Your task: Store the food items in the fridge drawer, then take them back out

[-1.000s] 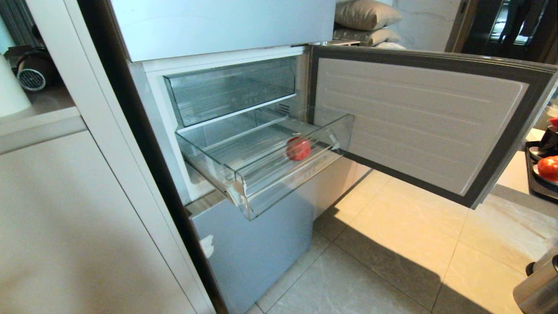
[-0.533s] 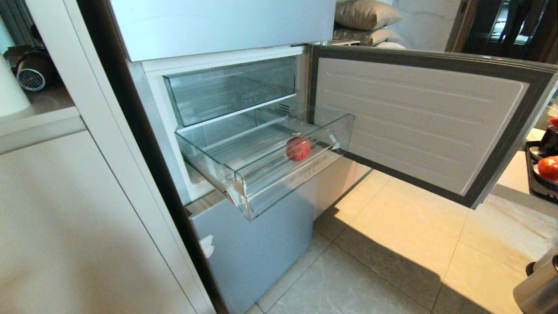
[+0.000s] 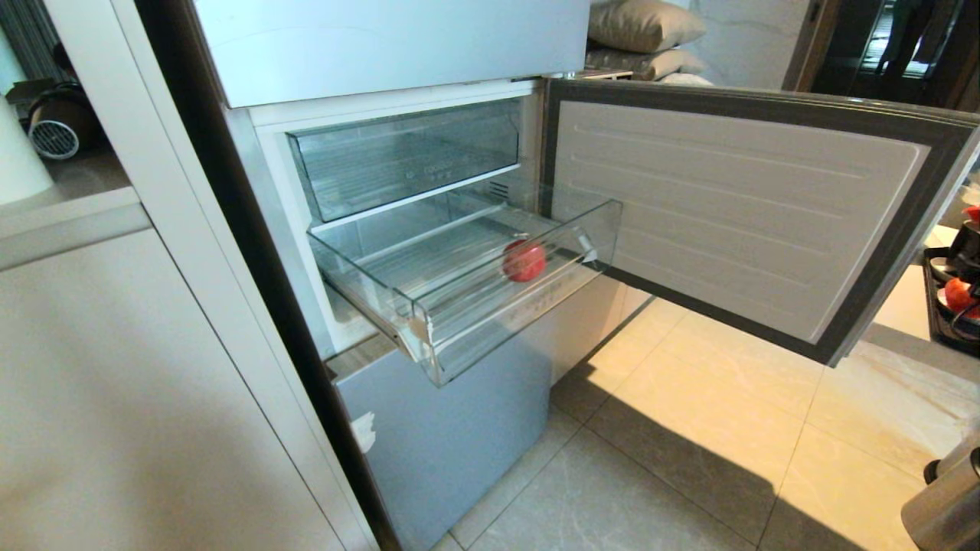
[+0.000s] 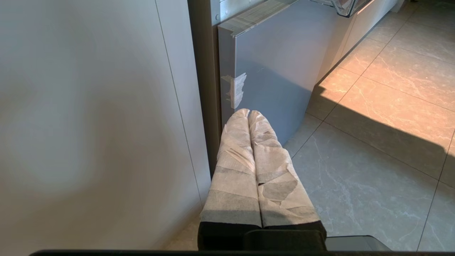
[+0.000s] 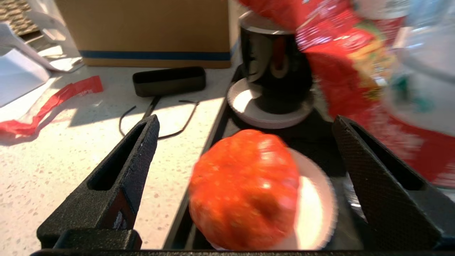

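Overhead, one tomato [image 3: 524, 261] lies in the pulled-out fridge drawer [image 3: 490, 314]; a second [image 3: 958, 294] sits on the tray [image 3: 945, 325]. My left gripper [image 4: 248, 113] hangs pressed shut beside the fridge [image 4: 273, 71]. My right gripper [image 5: 245, 131] gapes around that second tomato [image 5: 245, 188].

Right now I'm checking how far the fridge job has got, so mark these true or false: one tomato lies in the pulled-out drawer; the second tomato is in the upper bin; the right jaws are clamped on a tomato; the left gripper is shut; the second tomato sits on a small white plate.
1. One tomato lies in the pulled-out fridge drawer. True.
2. The second tomato is in the upper bin. False: the second tomato is outside the fridge, on a black tray.
3. The right jaws are clamped on it. False: the right gripper stands open around it.
4. The left gripper is shut. True.
5. The second tomato sits on a small white plate. True.
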{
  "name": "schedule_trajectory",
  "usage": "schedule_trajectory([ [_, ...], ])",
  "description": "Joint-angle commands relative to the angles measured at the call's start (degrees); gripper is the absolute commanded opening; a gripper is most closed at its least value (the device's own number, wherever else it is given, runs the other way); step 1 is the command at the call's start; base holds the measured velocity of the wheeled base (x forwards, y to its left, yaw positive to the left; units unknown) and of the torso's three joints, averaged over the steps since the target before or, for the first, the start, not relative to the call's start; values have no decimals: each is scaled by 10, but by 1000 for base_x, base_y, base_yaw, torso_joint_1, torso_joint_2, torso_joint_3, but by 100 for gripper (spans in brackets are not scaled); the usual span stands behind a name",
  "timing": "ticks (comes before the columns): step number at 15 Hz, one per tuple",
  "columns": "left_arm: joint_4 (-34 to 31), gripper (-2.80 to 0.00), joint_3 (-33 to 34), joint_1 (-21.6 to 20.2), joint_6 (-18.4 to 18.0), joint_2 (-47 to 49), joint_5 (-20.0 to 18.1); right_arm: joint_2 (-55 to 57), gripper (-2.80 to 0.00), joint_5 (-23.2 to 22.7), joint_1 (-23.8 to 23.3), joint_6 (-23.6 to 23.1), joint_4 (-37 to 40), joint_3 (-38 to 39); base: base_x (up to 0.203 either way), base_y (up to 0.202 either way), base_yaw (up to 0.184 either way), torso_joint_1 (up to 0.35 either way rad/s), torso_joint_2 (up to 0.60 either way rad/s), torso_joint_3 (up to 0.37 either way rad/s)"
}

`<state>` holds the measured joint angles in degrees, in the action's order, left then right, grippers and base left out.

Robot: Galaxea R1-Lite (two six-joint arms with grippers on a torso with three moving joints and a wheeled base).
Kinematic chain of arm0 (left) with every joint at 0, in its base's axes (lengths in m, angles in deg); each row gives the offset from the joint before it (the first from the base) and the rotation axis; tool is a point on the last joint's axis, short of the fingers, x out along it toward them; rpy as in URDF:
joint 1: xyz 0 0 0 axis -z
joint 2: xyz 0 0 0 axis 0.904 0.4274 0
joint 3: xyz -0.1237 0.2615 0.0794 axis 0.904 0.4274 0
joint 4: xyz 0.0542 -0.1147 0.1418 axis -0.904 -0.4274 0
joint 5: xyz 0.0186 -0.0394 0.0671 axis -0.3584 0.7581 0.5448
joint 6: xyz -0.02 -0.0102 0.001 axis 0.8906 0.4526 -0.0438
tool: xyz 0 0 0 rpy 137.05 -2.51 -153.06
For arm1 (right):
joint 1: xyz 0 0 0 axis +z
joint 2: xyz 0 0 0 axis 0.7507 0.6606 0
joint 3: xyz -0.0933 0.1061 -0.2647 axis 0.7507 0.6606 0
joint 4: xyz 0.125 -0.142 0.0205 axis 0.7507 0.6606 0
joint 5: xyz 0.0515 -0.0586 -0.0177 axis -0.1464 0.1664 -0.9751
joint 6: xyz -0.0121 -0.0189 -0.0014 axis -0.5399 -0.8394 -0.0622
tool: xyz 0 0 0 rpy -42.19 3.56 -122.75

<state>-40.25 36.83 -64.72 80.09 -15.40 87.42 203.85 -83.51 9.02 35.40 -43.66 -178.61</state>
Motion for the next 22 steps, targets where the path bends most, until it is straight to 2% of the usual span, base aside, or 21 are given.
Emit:
schedule_trajectory([
  [1,-1,-280,0,-1,0,0,0,22,0,-1,1,0,-1,-19,0,0,0,0,0,0],
  [11,0,-280,0,0,0,0,0,49,0,-3,1,0,12,-28,0,0,0,0,0,0],
  [12,-1,-280,0,-1,0,0,0,49,-280,-3,1,0,12,-28,0,0,0,0,0,0],
  [18,0,-280,0,-1,0,0,0,24,-280,-4,1,0,14,-20,0,0,0,0,0,0],
  [22,0,-280,0,-1,0,0,0,-46,-280,-3,1,4,13,33,0,0,0,0,0,0],
])
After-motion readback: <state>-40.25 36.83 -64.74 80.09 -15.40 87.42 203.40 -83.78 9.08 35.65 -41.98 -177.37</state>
